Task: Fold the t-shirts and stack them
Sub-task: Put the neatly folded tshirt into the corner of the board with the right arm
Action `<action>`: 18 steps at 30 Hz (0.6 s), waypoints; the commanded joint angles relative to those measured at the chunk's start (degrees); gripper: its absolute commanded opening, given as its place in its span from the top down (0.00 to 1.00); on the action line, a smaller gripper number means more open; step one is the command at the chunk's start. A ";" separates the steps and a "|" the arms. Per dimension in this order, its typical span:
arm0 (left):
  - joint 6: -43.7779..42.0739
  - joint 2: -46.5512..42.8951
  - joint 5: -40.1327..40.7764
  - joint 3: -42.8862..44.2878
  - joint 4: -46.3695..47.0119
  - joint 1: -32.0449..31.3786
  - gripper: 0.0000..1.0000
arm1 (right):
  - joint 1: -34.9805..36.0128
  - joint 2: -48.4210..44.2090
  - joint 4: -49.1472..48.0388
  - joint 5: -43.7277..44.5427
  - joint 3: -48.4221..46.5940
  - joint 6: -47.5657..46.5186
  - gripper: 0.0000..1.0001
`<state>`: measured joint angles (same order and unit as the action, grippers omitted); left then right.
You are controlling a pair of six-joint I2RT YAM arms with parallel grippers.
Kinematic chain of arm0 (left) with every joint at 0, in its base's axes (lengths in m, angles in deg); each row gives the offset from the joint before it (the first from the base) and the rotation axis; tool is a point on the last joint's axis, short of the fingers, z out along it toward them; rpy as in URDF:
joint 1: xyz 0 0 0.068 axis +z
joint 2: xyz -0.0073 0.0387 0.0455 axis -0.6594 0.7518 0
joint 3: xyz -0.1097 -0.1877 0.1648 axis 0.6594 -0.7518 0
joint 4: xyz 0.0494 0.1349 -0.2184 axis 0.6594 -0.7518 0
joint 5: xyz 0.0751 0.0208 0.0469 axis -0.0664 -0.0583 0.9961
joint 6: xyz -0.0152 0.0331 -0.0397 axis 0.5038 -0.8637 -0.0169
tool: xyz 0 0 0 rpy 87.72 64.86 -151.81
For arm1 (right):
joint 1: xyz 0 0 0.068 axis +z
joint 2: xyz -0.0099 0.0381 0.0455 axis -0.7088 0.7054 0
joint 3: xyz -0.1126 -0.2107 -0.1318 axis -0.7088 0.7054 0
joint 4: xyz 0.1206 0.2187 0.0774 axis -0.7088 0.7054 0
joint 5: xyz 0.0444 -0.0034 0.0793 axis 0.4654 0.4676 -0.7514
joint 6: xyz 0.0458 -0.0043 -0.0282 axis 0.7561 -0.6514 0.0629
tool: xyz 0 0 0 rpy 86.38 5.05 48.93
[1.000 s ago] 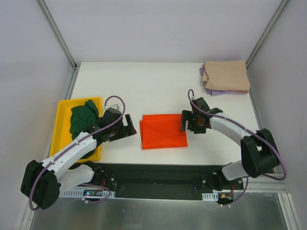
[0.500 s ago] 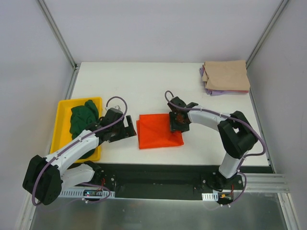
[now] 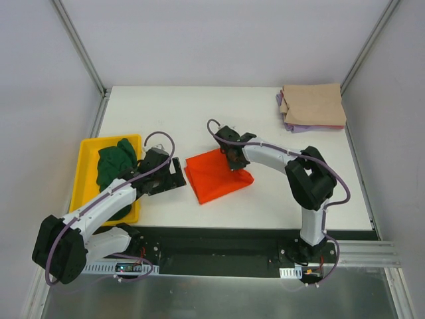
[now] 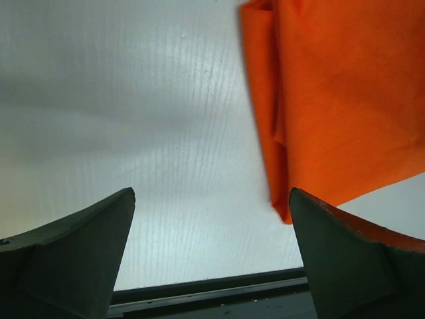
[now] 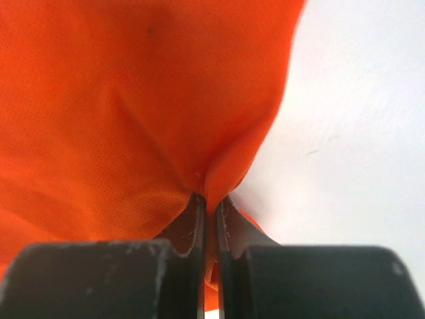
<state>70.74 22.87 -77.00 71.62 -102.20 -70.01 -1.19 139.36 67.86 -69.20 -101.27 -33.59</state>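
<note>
A folded orange-red t-shirt [image 3: 216,178] lies mid-table, turned askew. My right gripper [image 3: 234,159] is shut on its far right edge, and the cloth [image 5: 133,113] puckers up between the fingers [image 5: 192,216]. My left gripper [image 3: 174,174] stands open just left of the shirt, over bare table, with the shirt's corner [image 4: 332,100] beside its right finger [image 4: 352,259]. A dark green t-shirt [image 3: 114,165] sits crumpled in the yellow tray [image 3: 85,174]. A tan t-shirt [image 3: 313,105] lies folded on top of a pale purple one [image 3: 291,126] at the far right corner.
The yellow tray stands at the table's left edge beside my left arm. A black rail [image 3: 219,244] runs along the near edge. White walls with metal posts close in the back and both sides.
My right gripper has swung left over the orange-red shirt and shut on its edge. The shirt has been dragged and turned, its right side lifted. My left arm has hardly moved.
</note>
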 commanded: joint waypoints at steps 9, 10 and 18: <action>1.54 -3.66 10.43 3.94 -5.18 1.94 0.01 | -9.92 -2.00 -8.52 34.68 -14.04 -31.72 0.99; 1.54 -3.58 10.87 4.29 -5.62 2.03 0.01 | -11.50 -1.83 -8.70 34.50 -15.27 -32.43 0.99; 1.02 -0.86 14.21 7.54 -8.00 3.26 0.01 | -18.10 -1.83 -24.25 33.54 -17.83 -52.71 0.99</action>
<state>71.48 20.62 -66.18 75.91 -108.08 -67.74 -17.98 140.25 54.07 -37.96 -116.43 -72.43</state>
